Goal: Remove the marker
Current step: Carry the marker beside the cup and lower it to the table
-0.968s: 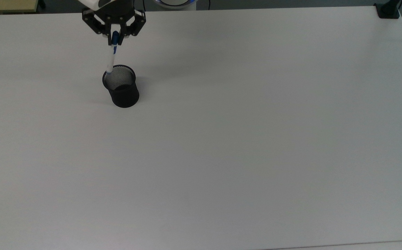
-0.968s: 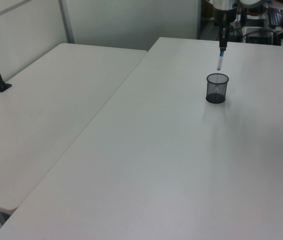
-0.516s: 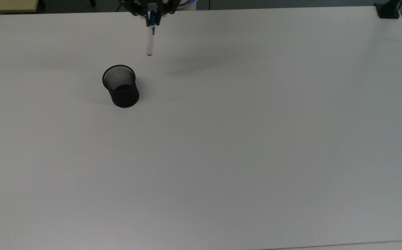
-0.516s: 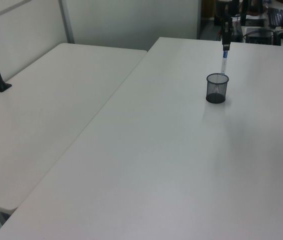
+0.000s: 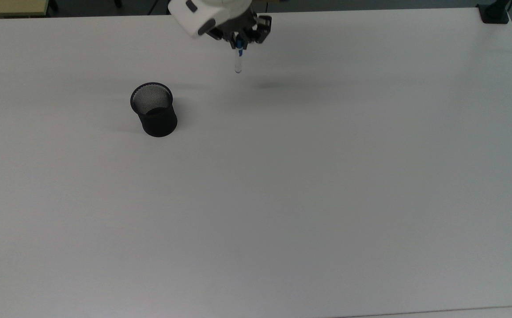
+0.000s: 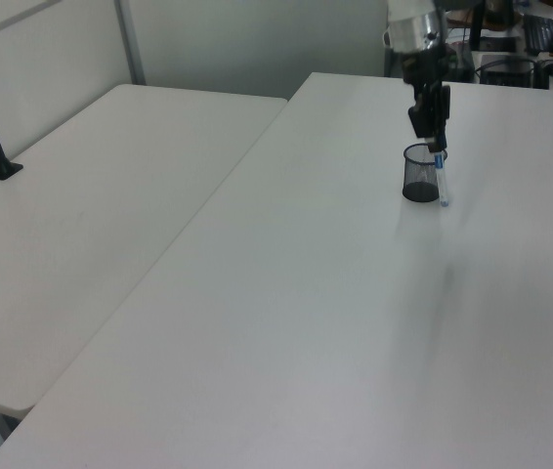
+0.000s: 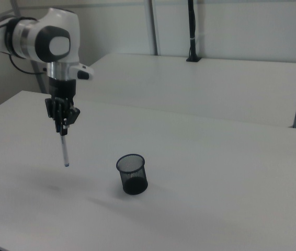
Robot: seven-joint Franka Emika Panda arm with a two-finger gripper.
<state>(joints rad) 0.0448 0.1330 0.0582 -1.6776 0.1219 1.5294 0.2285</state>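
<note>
Right view: marker (image 7: pixel 64 150) outside mesh cup (image 7: pixel 132 174)

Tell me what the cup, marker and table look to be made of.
Cup: black wire mesh, likely metal; the weave shows inside and the left view shows light through its wall. Marker: smooth white barrel with blue cap, probably plastic. Table: matte white top, perhaps laminate; no grain or glare.

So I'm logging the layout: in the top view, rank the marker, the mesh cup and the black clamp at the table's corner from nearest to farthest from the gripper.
1. The marker, hanging from the gripper, which is shut on its blue cap.
2. The mesh cup, toward the top view's lower left.
3. The black clamp, at the table's far corner on the top view's right.
</note>
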